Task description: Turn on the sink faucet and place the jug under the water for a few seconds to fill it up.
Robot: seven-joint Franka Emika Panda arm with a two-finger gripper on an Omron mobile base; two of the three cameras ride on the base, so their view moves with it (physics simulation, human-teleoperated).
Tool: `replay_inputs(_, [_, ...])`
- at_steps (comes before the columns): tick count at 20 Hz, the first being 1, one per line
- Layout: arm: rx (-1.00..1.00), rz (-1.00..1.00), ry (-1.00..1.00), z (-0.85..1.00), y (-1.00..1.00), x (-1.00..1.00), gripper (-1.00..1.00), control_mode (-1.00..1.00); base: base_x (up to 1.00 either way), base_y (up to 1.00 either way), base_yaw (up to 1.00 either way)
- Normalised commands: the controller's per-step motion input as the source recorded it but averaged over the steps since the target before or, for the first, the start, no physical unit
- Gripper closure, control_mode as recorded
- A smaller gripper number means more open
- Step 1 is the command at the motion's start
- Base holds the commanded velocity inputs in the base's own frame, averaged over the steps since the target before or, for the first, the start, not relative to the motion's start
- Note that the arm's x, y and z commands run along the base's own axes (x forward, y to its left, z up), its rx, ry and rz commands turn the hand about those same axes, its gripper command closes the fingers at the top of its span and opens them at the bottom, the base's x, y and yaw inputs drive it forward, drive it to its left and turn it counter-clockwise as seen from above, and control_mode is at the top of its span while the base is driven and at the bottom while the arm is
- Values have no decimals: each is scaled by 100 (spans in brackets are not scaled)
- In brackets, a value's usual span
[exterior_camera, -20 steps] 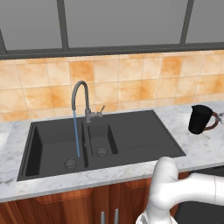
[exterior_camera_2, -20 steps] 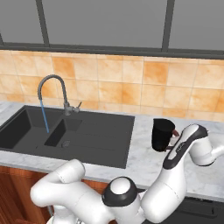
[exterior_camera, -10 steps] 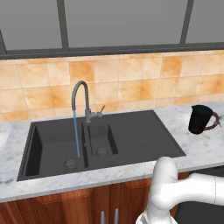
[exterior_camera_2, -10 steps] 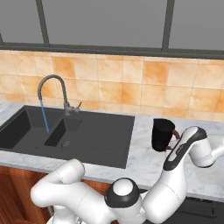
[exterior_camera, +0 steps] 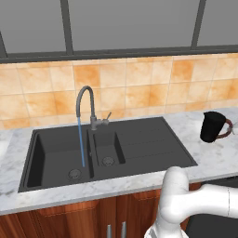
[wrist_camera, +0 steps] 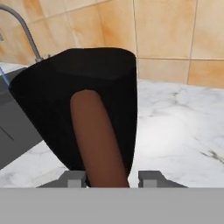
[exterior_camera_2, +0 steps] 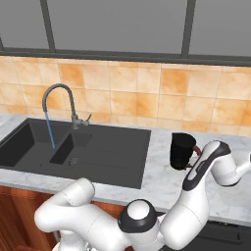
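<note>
The black jug [exterior_camera_2: 182,150] stands upright on the marble counter, right of the sink [exterior_camera_2: 115,149]. My gripper [exterior_camera_2: 194,153] is at its right side. In the hand view the jug [wrist_camera: 87,96] is close up, and its reddish-brown handle [wrist_camera: 98,135] runs down between my fingertips [wrist_camera: 75,177]. The gripper [wrist_camera: 112,177] is closed in on that handle, left finger touching, right finger a sliver away. The sink faucet [exterior_camera: 86,98] arches over the large basin, and the water [exterior_camera: 81,142] falls in a thin blue stream to the drain. The jug [exterior_camera: 213,126] is far right of that stream.
The sink's ribbed drainboard [exterior_camera: 151,139] lies between the basins and the jug. An orange tiled wall [exterior_camera: 139,86] runs behind the counter, with a window above it. My white arm [exterior_camera_2: 211,166] reaches across the counter's right end.
The fingers have closed from wide open onto the jug's handle. Jug and running water stay where they were; the arm has shifted a little.
</note>
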Motion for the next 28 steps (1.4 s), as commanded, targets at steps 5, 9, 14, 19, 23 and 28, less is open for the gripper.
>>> replay_inputs(5, [0, 0, 4, 0, 6, 3, 100, -100, 0, 0, 0])
replay_inputs(9, [0, 0, 1, 0, 2, 0, 100, -100, 0, 0, 0])
replay_inputs(14, [0, 0, 0, 0, 0, 0, 100, -100, 0, 0, 0])
replay_inputs(19, [0, 0, 0, 0, 0, 0, 100, -100, 0, 0, 0])
replay_inputs(23, [0, 0, -2, 0, 7, -9, 100, -100, 0, 0, 0])
replay_inputs(28, [0, -3, -10, 32, 58, -40, 100, -100, 0, 0, 0])
